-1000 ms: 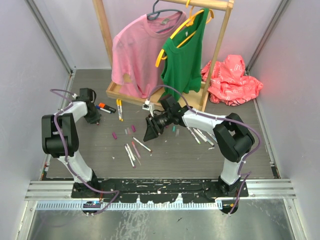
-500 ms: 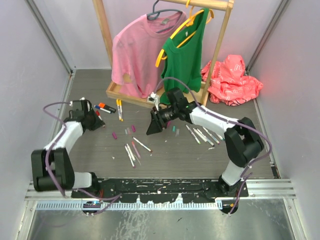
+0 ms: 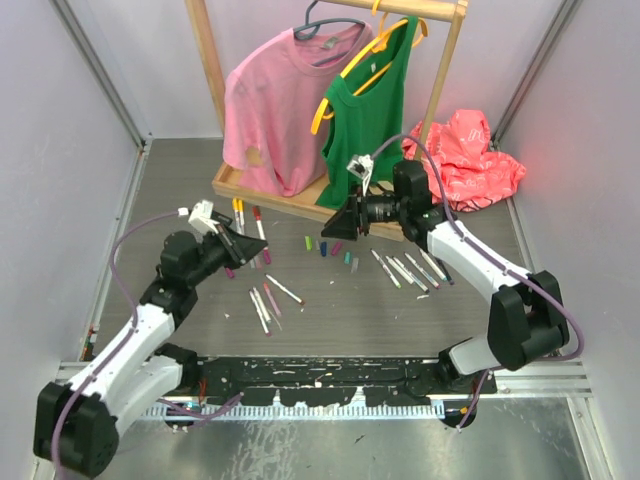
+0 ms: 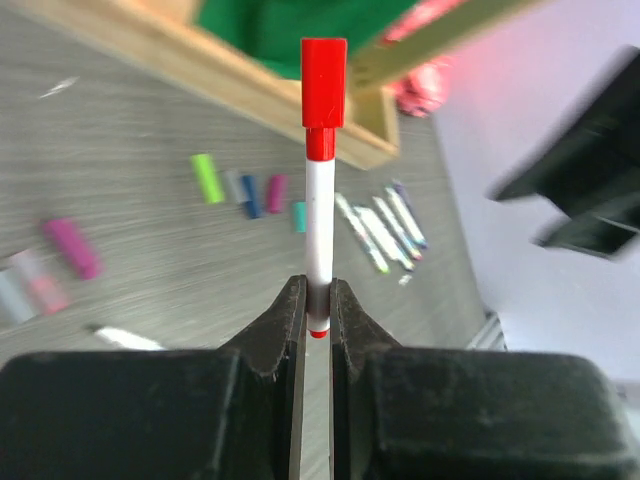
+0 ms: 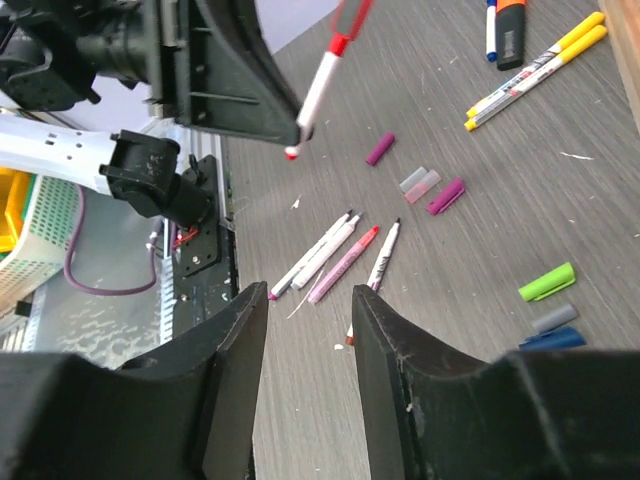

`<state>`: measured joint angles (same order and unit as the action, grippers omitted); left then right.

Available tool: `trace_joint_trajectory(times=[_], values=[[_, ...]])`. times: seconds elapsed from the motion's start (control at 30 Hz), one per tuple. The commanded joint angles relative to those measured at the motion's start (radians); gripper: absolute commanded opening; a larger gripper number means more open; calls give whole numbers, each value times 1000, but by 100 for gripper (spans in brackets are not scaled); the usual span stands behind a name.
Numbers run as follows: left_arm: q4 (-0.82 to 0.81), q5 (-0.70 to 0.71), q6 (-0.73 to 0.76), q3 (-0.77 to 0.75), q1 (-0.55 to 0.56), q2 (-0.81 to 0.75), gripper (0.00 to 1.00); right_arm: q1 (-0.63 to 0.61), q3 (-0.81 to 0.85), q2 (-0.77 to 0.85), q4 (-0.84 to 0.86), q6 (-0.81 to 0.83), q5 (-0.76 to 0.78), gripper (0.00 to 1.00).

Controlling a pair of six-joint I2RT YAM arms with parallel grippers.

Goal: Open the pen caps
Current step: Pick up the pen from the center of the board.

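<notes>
Left tool (image 4: 318, 300) clamped on the low end of a thin white plastic marker barrel (image 4: 319, 225). The red plastic cylinder cap (image 4: 324, 82) is on its far tip, raised off the grey wood-grain bench (image 3: 400, 325) toward the left edge. Right tool (image 5: 308, 295) has fingers apart and holds nothing, hovering near the far edge and facing the left tool. Loose lime green plastic cap (image 4: 206, 178) lies in a row of caps mid-bench, with a pink plastic cap (image 4: 70, 247) apart to their left. Uncapped white markers (image 5: 310, 254) lie between the middle and the near edge.
</notes>
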<state>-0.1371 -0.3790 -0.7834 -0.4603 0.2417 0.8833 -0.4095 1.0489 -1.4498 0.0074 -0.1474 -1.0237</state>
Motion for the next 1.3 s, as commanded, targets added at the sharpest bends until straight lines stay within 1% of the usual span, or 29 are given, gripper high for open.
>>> trace_joint_trajectory(times=[0.0,0.1,0.17,0.27,0.47,0.73,0.87,1.03,1.13,1.27], values=[[-258,110,-33,39,144,-117,0,13,-91,61,283,-158,-51,46],[-300,155,-34,59,205,-157,0,23,-159,77,453,-255,-68,52],[-330,182,-36,73,234,-172,0,27,-187,82,536,-308,-82,54],[-367,209,-32,85,272,-166,0,26,-195,85,566,-323,-91,55],[-448,243,-19,91,351,-97,0,30,-205,83,617,-365,-101,55],[-552,369,61,89,506,15,0,50,-246,84,717,-456,-62,56],[-599,391,73,83,539,63,0,52,-278,68,818,-533,-40,56],[-642,421,82,80,576,94,0,48,-353,48,982,-656,32,59],[-652,435,89,76,595,100,0,32,-385,38,1015,-699,86,60],[-655,450,89,70,613,109,0,-8,-394,21,1052,-696,95,59]])
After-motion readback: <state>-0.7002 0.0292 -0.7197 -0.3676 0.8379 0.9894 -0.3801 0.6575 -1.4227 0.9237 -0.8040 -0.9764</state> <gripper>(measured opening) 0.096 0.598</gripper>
